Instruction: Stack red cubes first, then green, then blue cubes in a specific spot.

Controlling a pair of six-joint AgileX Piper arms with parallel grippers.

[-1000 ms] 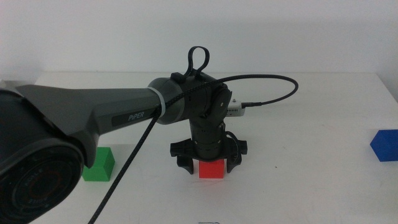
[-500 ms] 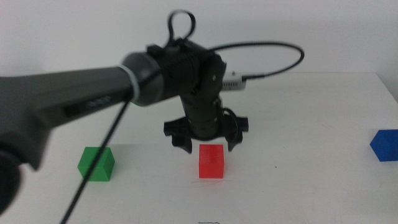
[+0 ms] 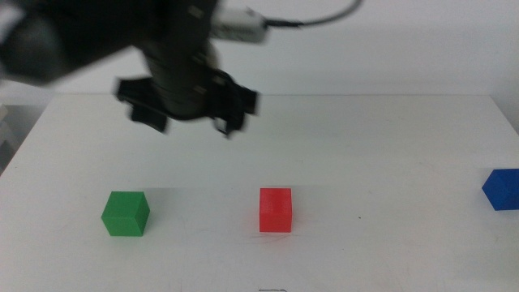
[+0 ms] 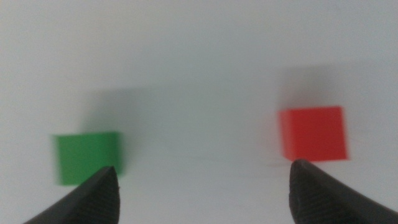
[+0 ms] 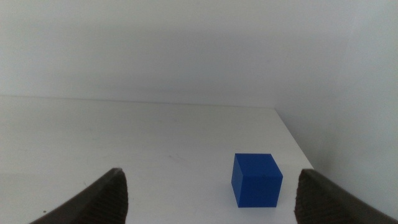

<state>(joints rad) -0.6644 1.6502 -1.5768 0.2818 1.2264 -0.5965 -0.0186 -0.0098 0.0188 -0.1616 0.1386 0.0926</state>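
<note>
1. Left gripper (image 3: pixel 188 120) is up in the air above the far-left part of the table (image 3: pixel 389 146), jaws spread wide, nothing between them. It shows motion-blurred in the middle view.
2. Red cube (image 3: pixel 276 210) sits flat on the table near the centre, front area, on its own. No gripper touches it.
3. Green cube (image 3: pixel 125 214) sits flat on the table to the left of the red cube, well apart from it, roughly in the same row.
4. Left wrist view: both cubes lie past the jaw tips, green cube (image 4: pixel 87 158) near one tip, red cube (image 4: pixel 312 132) near the other, bare table between them.
5. Blue cube (image 3: pixel 502 190) sits at the far right edge of the table, well apart from the red one.
6. Right gripper (image 5: pixel 209 196) is out of the middle view. Its jaws are wide apart and empty, with the blue cube (image 5: pixel 255 180) on the table ahead, between them.
</note>
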